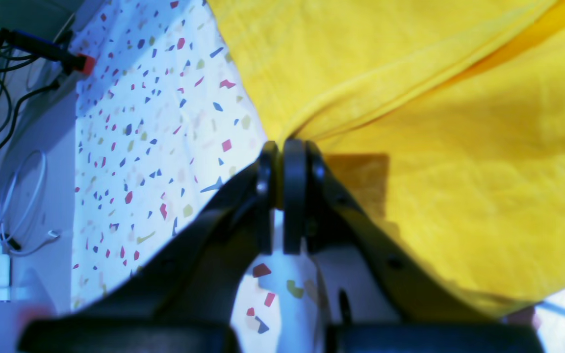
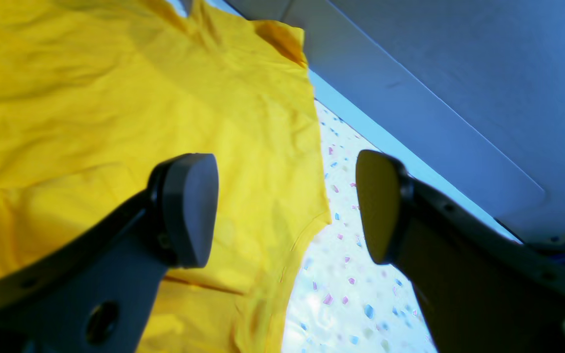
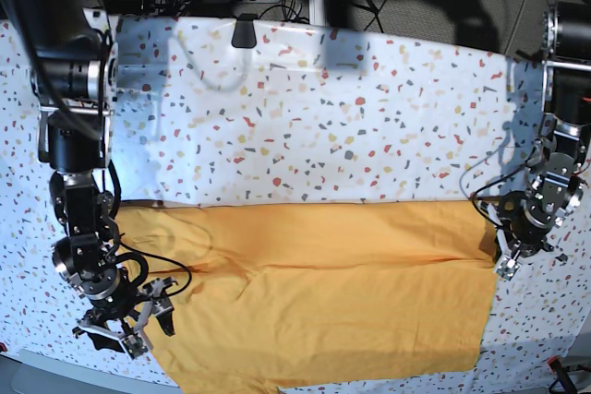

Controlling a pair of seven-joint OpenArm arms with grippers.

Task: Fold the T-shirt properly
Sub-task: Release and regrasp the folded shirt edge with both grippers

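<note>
We see the T-shirt (image 3: 323,292) lying spread on the speckled table cover (image 3: 323,136), in the near half of the table, with its upper edge folded in a straight line across the middle. The cloth is mustard yellow and a little wrinkled.

The left gripper (image 1: 282,196) is clenched on the edge of the T-shirt: in the left wrist view the two jaws are pressed together and a thin strip of yellow cloth is pinched between them, with folds of the cloth running away from that place. In the base view this gripper is at the right edge of the garment.

The right gripper (image 2: 287,211) is released. Its jaws stand far apart and hold nothing; one finger (image 2: 189,206) is over the yellow cloth and the other finger (image 2: 375,206) is over the bare table cover, with the edge of the shirt between them
</note>
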